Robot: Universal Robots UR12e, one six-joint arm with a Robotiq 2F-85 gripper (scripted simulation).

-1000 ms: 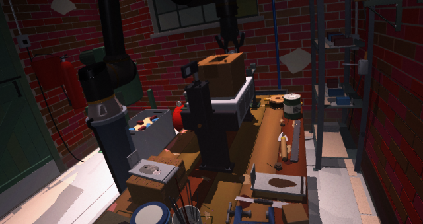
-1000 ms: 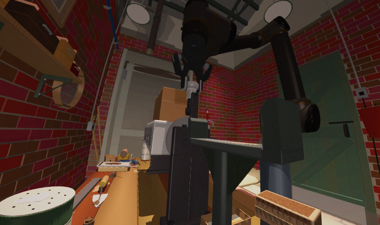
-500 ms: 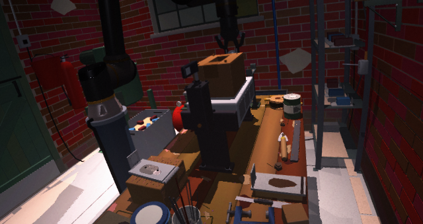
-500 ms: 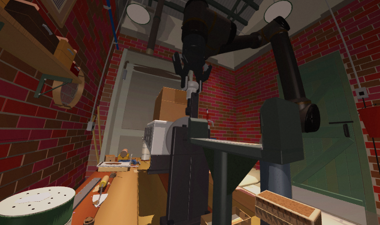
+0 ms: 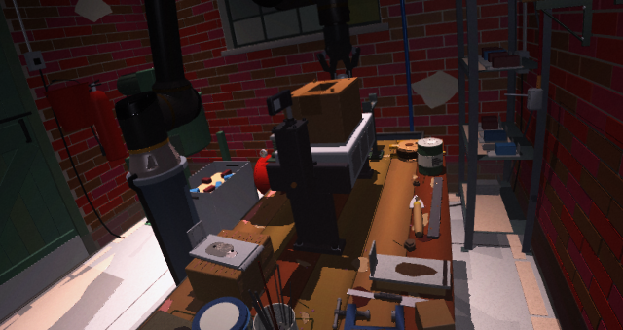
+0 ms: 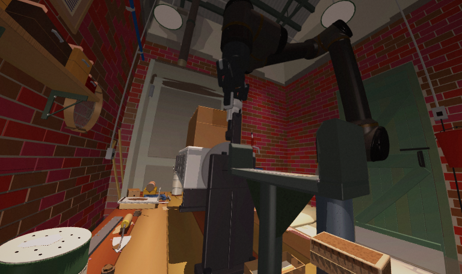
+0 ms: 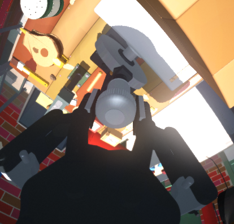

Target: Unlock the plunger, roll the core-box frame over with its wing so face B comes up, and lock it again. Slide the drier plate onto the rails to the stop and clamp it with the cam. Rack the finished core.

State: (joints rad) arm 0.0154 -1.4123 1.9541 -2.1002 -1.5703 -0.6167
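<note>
The roll-over stand (image 5: 311, 174) stands mid-bench. Its white core-box frame (image 5: 348, 147) carries a tan wooden box (image 5: 327, 107) on top. A grey knurled plunger knob (image 7: 115, 106) sits above the stand's far post, over a grey disc (image 7: 124, 61). A grey drier plate with a brown core (image 5: 411, 270) lies on the near bench. Another plate (image 5: 225, 250) rests on a wooden block to the left. My gripper (image 7: 114, 107) hangs from above at the top of the stand (image 6: 232, 104). It is closed around the plunger knob.
A brick wall with a window stands behind the stand. A metal rack (image 5: 496, 111) rises at the right. A green can (image 5: 430, 156), a chisel (image 5: 417, 218) and a steel bar (image 5: 435, 207) lie on the bench. A grey bin (image 5: 221, 189) sits left, by the arm's base (image 5: 163, 213).
</note>
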